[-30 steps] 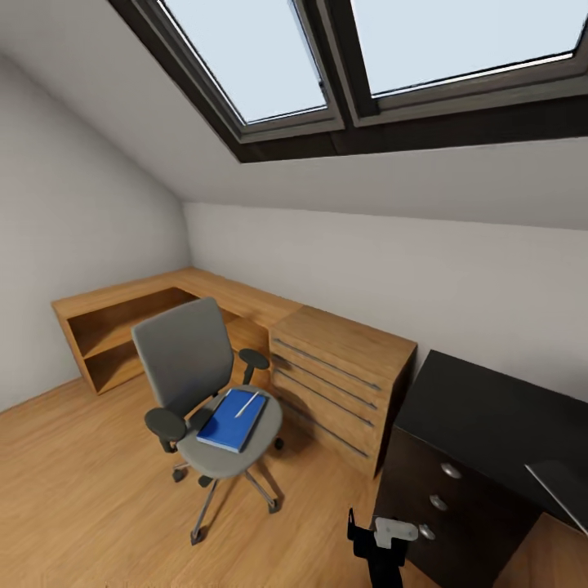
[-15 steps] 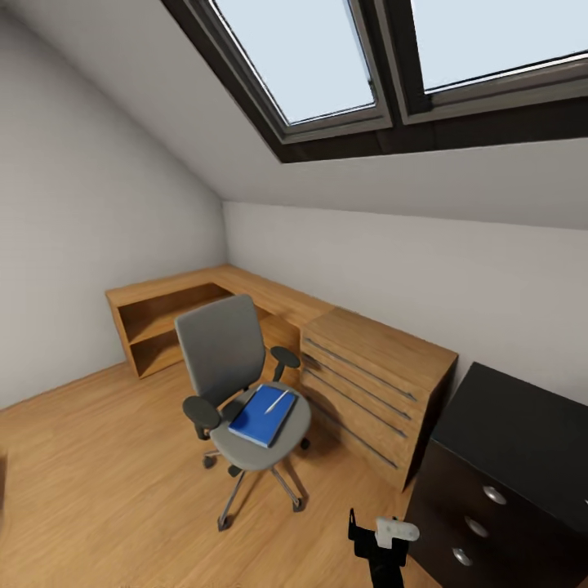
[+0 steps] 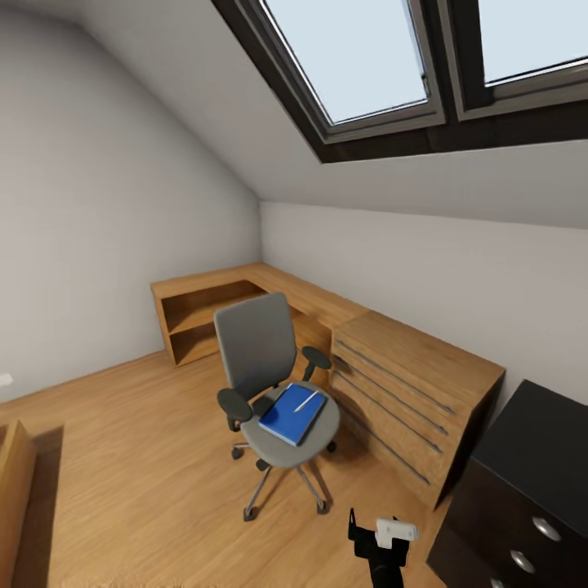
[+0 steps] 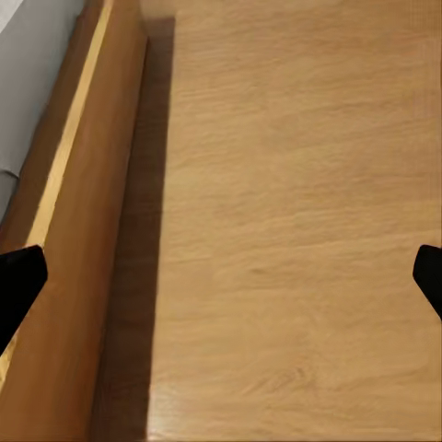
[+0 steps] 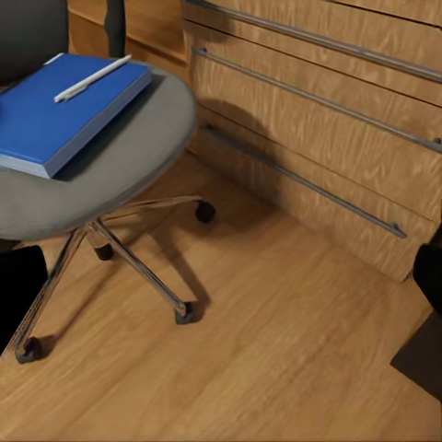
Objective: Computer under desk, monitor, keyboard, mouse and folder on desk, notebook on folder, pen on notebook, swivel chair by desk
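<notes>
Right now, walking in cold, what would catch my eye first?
Probably the grey swivel chair in the middle of the wood floor, with a bright blue folder on its seat and a white pen lying on the folder. Overhead, big skylights fill the sloped ceiling.

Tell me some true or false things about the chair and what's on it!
1. A blue folder lies on the chair seat. True.
2. A pen lies on top of the folder. True.
3. The chair is tipped over on the floor. False: it stands upright on its wheels.
4. The folder is on the black desk. False: it is on the chair seat.
5. The right gripper is holding the pen. False: its fingers are apart and hold nothing.
</notes>
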You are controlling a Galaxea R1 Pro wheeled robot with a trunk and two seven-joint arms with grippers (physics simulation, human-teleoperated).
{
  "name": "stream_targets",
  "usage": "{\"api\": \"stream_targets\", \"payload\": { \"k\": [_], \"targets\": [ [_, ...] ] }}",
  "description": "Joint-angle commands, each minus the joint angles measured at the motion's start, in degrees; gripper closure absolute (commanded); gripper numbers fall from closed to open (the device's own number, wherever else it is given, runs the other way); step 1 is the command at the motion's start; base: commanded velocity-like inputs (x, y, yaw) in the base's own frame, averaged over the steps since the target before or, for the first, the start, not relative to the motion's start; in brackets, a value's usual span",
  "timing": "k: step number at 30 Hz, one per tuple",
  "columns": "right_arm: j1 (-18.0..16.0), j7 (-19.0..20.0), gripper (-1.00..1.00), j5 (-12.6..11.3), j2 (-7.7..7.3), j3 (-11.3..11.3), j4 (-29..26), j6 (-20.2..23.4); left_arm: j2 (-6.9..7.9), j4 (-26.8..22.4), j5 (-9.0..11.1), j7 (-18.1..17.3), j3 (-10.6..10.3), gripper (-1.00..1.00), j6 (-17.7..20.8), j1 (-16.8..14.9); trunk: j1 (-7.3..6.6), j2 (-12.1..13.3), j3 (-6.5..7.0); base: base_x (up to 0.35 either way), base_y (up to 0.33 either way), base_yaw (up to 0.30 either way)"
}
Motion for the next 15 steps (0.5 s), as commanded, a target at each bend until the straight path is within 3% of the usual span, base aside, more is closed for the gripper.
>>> {"api": "stream_targets", "payload": {
  "k": [1, 15],
  "targets": [
    [-0.07, -0.36, -1.00, 0.63, 0.00, -0.33, 0.12, -0.16, 0.04, 0.05, 0.83, 0.24, -0.14, -1.00, -0.60, 0.04, 0.01, -0.06, -0.07, 0.000, 0.000, 0.279],
    [-0.07, -0.36, -1.00, 0.63, -0.02, -0.33, 0.12, -0.18, -0.86, 0.48, 1.66, 0.09, 0.06, -1.00, -0.60, 0.04, 0.01, -0.06, -0.07, 0.000, 0.000, 0.279]
  ]
}}
